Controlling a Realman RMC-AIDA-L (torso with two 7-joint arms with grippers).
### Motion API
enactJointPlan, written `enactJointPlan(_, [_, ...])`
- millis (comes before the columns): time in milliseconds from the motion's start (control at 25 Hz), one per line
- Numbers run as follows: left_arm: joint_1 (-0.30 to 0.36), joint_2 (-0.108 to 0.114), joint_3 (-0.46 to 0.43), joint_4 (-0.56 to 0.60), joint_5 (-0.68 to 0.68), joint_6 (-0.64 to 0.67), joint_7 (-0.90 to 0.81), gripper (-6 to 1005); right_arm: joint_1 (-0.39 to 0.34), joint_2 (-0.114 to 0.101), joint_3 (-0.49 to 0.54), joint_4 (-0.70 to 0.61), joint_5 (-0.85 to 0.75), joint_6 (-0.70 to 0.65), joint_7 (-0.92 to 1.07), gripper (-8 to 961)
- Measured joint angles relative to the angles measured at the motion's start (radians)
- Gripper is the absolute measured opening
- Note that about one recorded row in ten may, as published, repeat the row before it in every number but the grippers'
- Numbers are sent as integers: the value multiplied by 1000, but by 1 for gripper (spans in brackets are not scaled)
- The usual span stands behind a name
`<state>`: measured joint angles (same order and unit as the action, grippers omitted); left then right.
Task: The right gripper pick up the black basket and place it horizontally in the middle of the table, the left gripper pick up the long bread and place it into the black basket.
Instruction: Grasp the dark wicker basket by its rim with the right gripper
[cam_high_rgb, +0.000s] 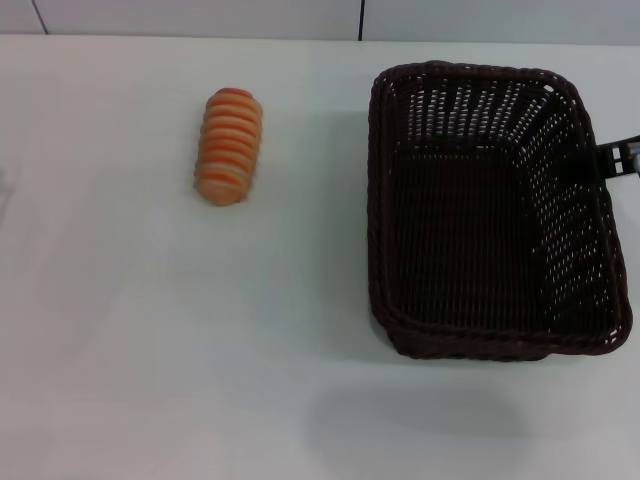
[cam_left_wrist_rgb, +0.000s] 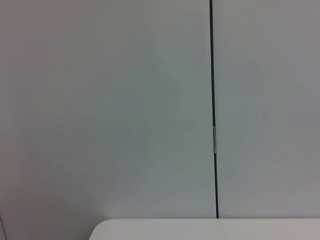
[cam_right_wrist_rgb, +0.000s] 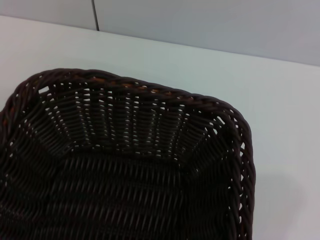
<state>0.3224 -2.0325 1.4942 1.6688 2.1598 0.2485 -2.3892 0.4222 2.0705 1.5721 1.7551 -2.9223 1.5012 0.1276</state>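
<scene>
The black basket (cam_high_rgb: 490, 210) is on the right side of the white table (cam_high_rgb: 150, 350), its long side running front to back. A faint shadow lies apart from it toward the table's front, but the basket stands on the tabletop. Only a black part of my right gripper (cam_high_rgb: 620, 158) shows, at the basket's right rim, and it is not yet shut on that rim. The right wrist view looks down into the basket (cam_right_wrist_rgb: 125, 170). The long bread (cam_high_rgb: 229, 146), orange-tan with pale ridges, lies on the table to the left of the basket. My left gripper is out of view.
A grey wall with a dark vertical seam (cam_left_wrist_rgb: 213, 100) stands behind the table. The left wrist view shows only that wall and a corner of the table (cam_left_wrist_rgb: 200, 230). The table's back edge (cam_high_rgb: 200, 37) runs just behind the bread and the basket.
</scene>
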Motion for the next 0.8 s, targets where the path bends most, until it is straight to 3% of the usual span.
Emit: enactJointPlan(800, [-2, -11, -10, -5, 0, 18, 53, 806, -102, 3, -86, -89, 1, -172, 13, 543])
